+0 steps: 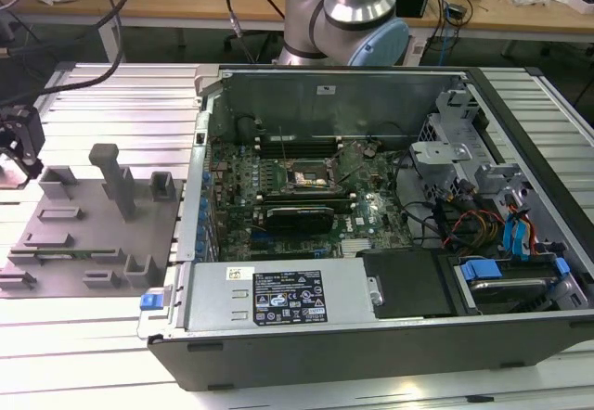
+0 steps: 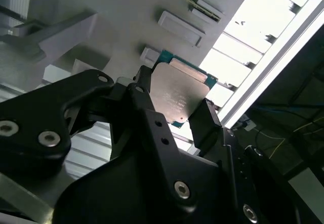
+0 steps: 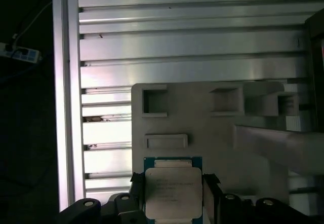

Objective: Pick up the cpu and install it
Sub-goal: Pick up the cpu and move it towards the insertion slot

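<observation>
Your worktop (image 1: pixel 121 104) is slotted aluminium. Two things sit directly on it in the exterior view: a grey fixture plate (image 1: pixel 88 234) with upright blocks at 9 o'clock, and an open computer case (image 1: pixel 371 354) from centre to 3 o'clock. They sit just beside each other.

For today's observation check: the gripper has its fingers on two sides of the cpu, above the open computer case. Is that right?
No. The gripper does have its fingers on two sides of the cpu, but above the grey fixture plate, not the computer case, as the first wrist view shows.
</observation>
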`<state>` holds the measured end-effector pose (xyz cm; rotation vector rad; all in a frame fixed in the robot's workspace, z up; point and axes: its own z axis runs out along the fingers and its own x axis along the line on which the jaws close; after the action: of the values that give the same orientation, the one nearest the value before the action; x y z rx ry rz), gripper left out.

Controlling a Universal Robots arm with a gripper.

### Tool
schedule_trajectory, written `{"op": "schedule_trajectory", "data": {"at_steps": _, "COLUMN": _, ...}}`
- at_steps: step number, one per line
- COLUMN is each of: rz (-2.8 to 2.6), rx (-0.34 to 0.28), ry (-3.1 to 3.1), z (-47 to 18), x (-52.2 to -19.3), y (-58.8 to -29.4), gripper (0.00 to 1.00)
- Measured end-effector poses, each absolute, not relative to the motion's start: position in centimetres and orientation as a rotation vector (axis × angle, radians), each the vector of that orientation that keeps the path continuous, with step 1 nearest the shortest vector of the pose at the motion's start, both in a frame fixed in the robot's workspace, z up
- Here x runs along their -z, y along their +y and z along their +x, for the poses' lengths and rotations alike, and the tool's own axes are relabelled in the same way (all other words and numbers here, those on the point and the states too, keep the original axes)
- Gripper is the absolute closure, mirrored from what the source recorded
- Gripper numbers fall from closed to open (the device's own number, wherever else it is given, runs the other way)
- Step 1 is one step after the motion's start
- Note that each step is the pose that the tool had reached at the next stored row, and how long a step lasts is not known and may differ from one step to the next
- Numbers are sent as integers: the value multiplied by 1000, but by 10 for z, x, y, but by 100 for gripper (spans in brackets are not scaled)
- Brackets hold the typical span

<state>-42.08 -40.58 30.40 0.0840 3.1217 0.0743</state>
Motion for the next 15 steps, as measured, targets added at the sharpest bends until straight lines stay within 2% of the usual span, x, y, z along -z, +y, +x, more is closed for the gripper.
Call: {"op": "schedule_trajectory", "data": {"at_steps": 15, "rz": 84, "rx": -74, "ry": 3122, "z": -421, "x": -343, "y": -406, "gripper": 45}}
